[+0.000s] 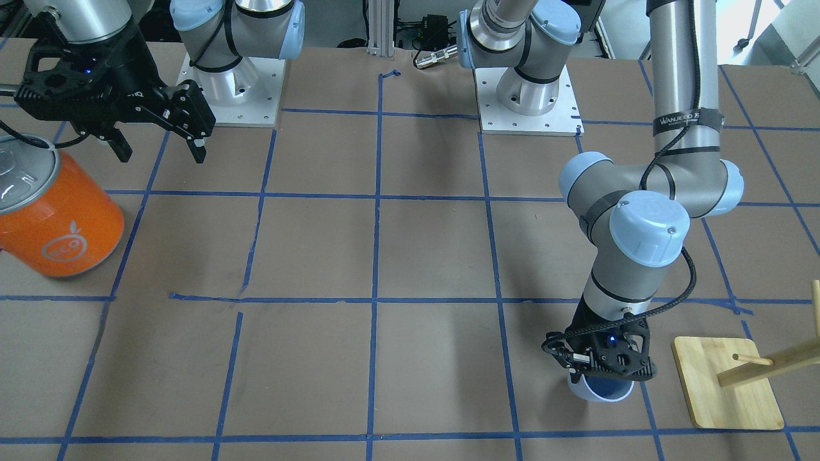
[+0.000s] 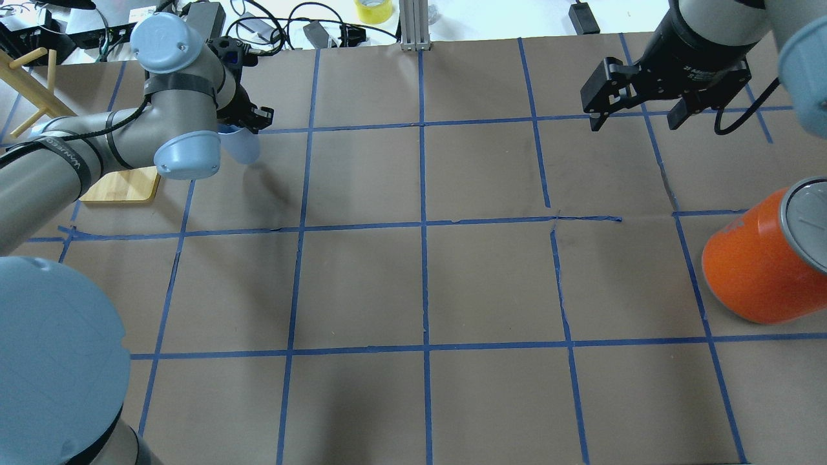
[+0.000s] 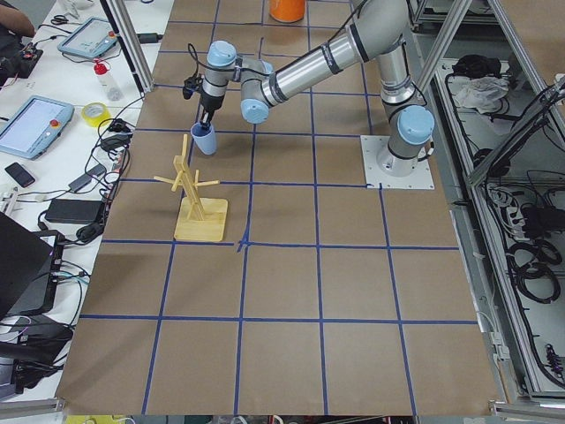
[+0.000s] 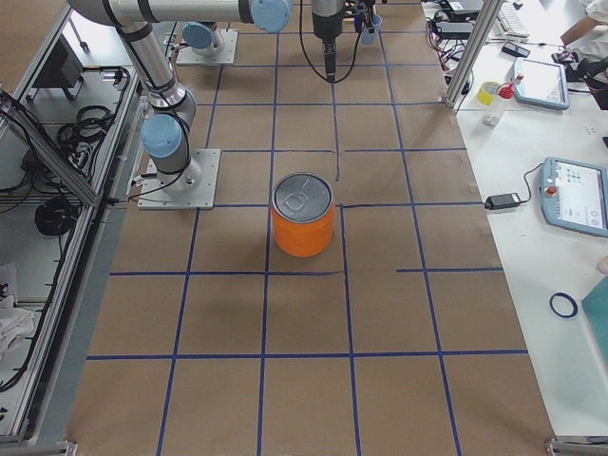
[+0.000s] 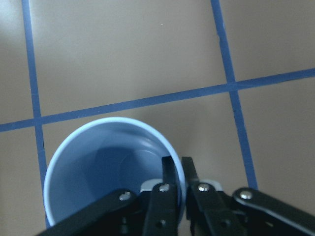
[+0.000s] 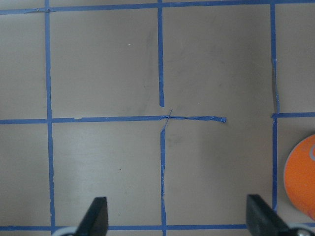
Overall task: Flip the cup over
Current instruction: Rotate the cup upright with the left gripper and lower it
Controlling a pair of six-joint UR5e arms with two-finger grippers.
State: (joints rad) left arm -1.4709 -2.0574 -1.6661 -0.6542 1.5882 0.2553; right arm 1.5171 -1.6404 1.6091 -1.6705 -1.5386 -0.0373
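The cup [image 5: 98, 167] is pale blue-white and stands mouth up, its bluish inside showing in the left wrist view. My left gripper [image 5: 177, 164] is shut on the cup's rim, one finger inside and one outside the wall. The cup also shows under the gripper in the front-facing view [image 1: 599, 390], the overhead view [image 2: 244, 148] and the left view [image 3: 205, 141]. It is at or just above the table; I cannot tell which. My right gripper [image 1: 162, 153] is open and empty, far from the cup; it also shows in the overhead view [image 2: 636, 121].
A large orange can [image 1: 61, 218] with a silver top stands near the right gripper, also in the overhead view [image 2: 756, 265]. A wooden peg stand [image 1: 727, 390] on a flat base sits right beside the cup. Blue tape lines grid the brown table [image 2: 420, 284].
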